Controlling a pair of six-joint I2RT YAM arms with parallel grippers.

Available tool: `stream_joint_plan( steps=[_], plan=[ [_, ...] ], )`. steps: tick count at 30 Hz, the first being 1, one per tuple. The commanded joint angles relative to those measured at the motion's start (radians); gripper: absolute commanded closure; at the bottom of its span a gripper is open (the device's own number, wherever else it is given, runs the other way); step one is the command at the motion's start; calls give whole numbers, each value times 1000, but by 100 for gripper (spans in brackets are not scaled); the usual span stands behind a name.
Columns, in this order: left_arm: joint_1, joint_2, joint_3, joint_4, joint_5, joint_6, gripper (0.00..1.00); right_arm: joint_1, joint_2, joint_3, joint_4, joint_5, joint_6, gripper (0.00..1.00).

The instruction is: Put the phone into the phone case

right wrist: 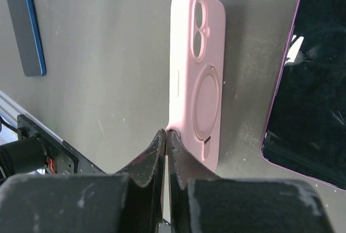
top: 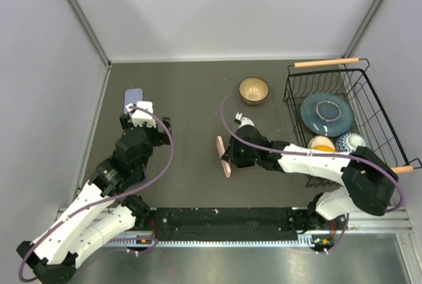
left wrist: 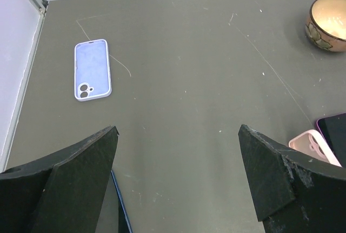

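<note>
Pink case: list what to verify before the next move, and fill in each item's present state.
1. Grip: right tool shut on the pink case at its edge: ok.
2. Cavity: only the case's back shows: not ok.
3. Phone: purple phone lies beside the case, uncovered: ok.
4. Spare arm: left tool open, empty: ok.
5. Case lifted off the table: cannot tell.

Left arm's up from the seven o'clock corner, reaching toward one o'clock, left claw [left wrist: 178, 130] spread wide over the table. Right arm stretches low toward nine o'clock, right claw [right wrist: 166, 135] pinched tight on the phone case [right wrist: 197, 76] rim.
</note>
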Motion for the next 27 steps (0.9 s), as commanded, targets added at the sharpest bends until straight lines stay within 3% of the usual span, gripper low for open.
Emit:
stream_joint_plan(
  steps=[1, 12, 16, 24, 27],
  plan=[
    [2, -10, 19, 7, -21, 11, 1, -1, -70, -49, 77, -25, -27, 100],
    [1, -6, 16, 7, -24, 14, 1, -70, -11, -207, 426, -241, 95, 100],
    [2, 0, 16, 5, -22, 14, 1, -91, 20, -214, 377, -234, 79, 99],
    [1, 0, 16, 5, -28, 16, 1, -91, -73, -53, -90, -30, -79, 52],
    [1, -3, 16, 7, -30, 16, 1, -96, -78, 13, -238, 111, -156, 42]
  ],
)
